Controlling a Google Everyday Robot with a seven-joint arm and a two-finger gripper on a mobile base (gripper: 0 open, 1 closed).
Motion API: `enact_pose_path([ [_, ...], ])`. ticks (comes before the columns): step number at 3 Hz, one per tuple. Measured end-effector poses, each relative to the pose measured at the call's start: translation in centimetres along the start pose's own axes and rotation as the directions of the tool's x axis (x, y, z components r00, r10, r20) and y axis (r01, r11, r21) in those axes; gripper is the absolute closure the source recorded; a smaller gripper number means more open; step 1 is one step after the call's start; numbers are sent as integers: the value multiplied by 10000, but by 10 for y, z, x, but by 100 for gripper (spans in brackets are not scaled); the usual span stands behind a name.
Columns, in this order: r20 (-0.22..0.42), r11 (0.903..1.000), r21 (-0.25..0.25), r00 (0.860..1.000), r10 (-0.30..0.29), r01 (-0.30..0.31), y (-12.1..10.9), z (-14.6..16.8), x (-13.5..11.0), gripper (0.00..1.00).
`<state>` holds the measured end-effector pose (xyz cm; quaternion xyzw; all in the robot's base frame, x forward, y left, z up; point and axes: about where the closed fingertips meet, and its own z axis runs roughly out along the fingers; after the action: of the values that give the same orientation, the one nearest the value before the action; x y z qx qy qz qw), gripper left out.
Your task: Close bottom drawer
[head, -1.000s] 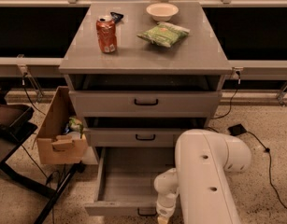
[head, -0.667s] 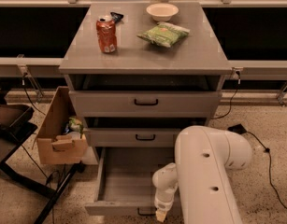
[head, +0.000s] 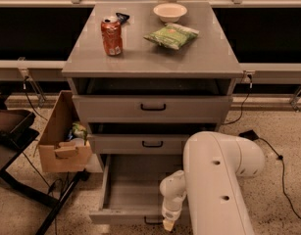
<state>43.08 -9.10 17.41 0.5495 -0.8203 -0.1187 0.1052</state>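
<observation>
The bottom drawer [head: 133, 187] of the grey cabinet stands pulled far out, a long plain grey tray with nothing in it. Its flat front [head: 120, 216] lies near the bottom edge of the view, with a small black handle [head: 152, 222] partly showing. My white arm [head: 216, 180] reaches down at the right. The gripper [head: 168, 224] hangs at the drawer's front, just right of the handle, close to or touching the front panel.
The middle drawer [head: 140, 143] and the wide top drawer [head: 152, 107] sit slightly pulled out. On the cabinet top are a red can [head: 112, 35], a green bag [head: 171, 35] and a white bowl [head: 170, 11]. A cardboard box [head: 64, 138] stands at the left, a black cable [head: 282, 170] at the right.
My arm and gripper have shifted a little to the left along the drawer's front. The drawer stands about as far out as before.
</observation>
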Motion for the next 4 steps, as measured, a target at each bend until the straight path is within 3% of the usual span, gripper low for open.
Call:
enact_pose_path([
  [1, 0, 10000, 0, 10000, 0, 0, 0, 0, 0, 36],
  [2, 0, 10000, -1, 10000, 0, 0, 0, 0, 0, 5],
  [4, -1, 10000, -1, 10000, 0, 0, 0, 0, 0, 0],
])
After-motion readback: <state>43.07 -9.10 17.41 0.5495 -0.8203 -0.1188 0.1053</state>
